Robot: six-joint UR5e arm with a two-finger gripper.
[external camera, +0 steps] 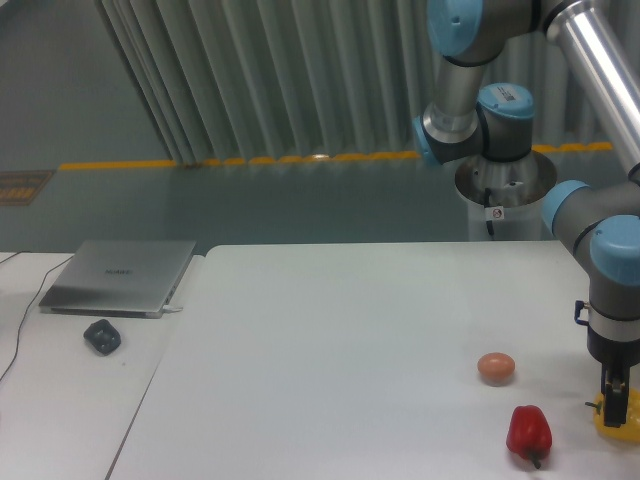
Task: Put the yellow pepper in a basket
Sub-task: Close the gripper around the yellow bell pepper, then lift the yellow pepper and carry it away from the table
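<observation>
At the right edge of the frame, low down, the gripper (619,398) reaches down towards the yellow pepper (622,422), which sits on the white table (330,350) and is partly cut off by the frame edge. Whether the fingers are clenched on it cannot be told. Just left of it lies the red pepper (528,433), with a small orange-pink egg (496,368) above. A closed laptop (120,276) and a dark mouse (102,336) sit at the left.
</observation>
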